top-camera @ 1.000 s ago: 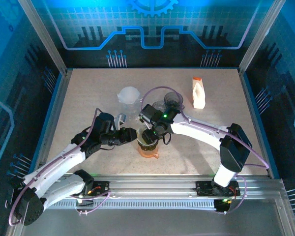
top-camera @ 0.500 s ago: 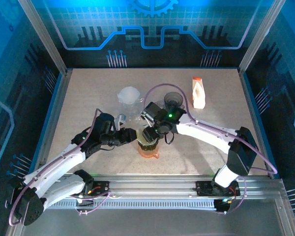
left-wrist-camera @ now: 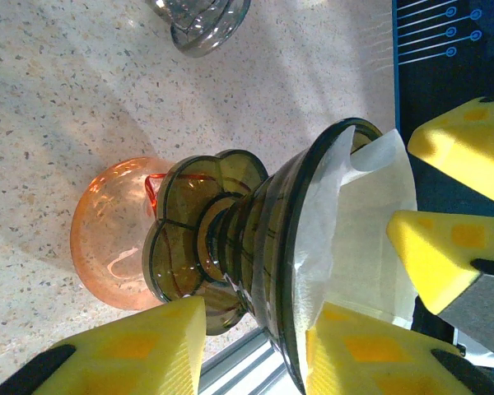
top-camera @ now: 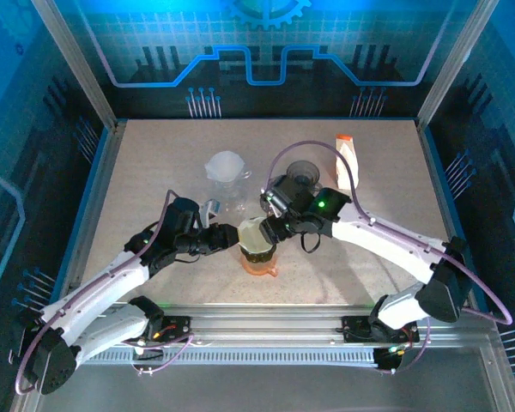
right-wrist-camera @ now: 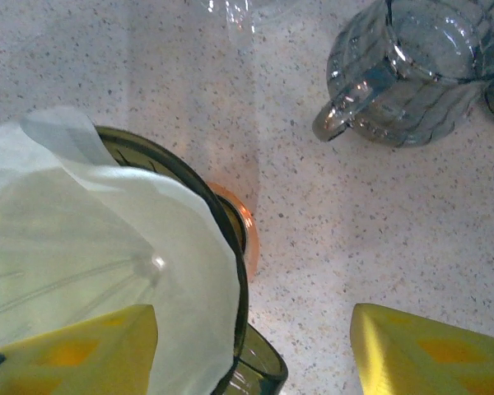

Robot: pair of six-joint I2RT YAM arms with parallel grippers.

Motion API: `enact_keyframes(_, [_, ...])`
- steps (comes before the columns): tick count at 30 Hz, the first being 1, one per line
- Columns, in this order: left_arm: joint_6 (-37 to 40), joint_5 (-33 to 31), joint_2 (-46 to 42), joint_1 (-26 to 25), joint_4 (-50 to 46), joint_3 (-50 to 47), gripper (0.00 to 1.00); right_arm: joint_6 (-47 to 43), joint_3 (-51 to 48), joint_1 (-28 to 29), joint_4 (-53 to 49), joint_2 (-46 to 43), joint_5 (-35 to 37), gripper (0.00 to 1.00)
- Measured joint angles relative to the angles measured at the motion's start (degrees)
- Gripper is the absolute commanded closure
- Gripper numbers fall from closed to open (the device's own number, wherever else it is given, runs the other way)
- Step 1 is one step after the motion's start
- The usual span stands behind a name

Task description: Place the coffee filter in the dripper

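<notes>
- One white coffee filter (right-wrist-camera: 107, 247) sits inside the olive dripper (left-wrist-camera: 230, 247), atop an orange cup (left-wrist-camera: 107, 239).
- Left gripper (top-camera: 233, 237) clamps the dripper.
- Right gripper (top-camera: 271, 226) spread wide beside it.

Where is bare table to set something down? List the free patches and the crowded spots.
Free: far-left corner of the table, left of the white-topped jug; the right side past the carton. Crowded: the middle, around the dripper and glass mug.
</notes>
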Motion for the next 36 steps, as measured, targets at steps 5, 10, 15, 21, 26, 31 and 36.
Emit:
enact_keyframes(5, [0.0, 0.0, 0.0, 0.0, 0.0, -0.1, 0.64, 0.6, -1.3, -0.2, -0.8, -0.3, 0.0, 0.36])
enact_keyframes(10, [0.0, 0.0, -0.3, 0.0, 0.1, -0.3, 0.63, 0.7, -1.4, -0.2, -1.0, -0.4, 0.4, 0.36])
enact_keyframes(15, [-0.1, 0.0, -0.4, 0.0, 0.3, -0.4, 0.60, 0.6, -1.4, -0.2, -0.7, -0.7, 0.2, 0.36])
enact_keyframes(21, [-0.9, 0.0, -0.5, 0.0, 0.3, -0.6, 0.57, 0.4, -1.4, -0.2, 0.3, -2.9, -0.2, 0.35])
enact_keyframes(26, [-1.3, 0.0, -0.5, 0.0, 0.3, -0.7, 0.57, 0.4, -1.7, -0.2, 0.6, -3.6, -0.8, 0.36])
enact_keyframes(31, [-1.4, 0.0, -0.5, 0.0, 0.3, -0.7, 0.58, 0.7, -4.2, -0.2, 0.7, -4.3, -1.6, 0.39])
enact_keyframes(36, [-1.5, 0.0, -0.5, 0.0, 0.3, -0.7, 0.58, 1.1, -4.6, -0.2, 0.7, -4.3, -1.6, 0.40])
